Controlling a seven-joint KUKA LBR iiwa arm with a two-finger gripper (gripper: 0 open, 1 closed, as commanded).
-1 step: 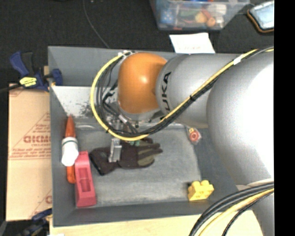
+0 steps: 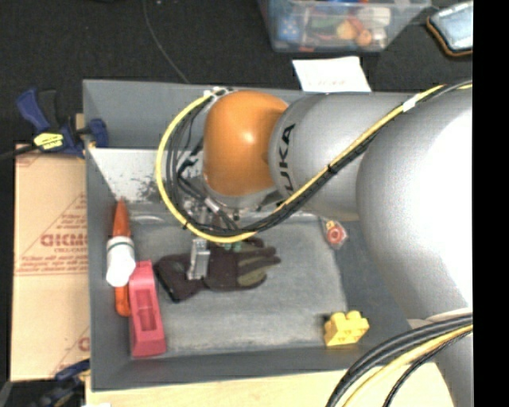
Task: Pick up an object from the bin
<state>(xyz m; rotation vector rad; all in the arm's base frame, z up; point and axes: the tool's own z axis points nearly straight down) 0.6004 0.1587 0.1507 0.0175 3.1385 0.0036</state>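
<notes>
Jaws are hanging over dark glove (image 2: 238, 267) mid-bin. Glove is lying left-right, tips pointing right. Jaw state: cannot tell.

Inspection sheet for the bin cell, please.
Surface: grey bin floor, dark specks in the far left corner.
Job's things: dark glove lying flat mid-bin, under the gripper.
Clutter: pink block at the left wall; orange-and-white pen beside it; yellow brick at front right; small red-white piece at the right.
Grippers: gripper low over the glove's left part; cannot tell whether it touches.
Cables: yellow and black cables loop round the wrist, above the bin's things.
Surroundings: clear box and white paper beyond the far rim.
</notes>
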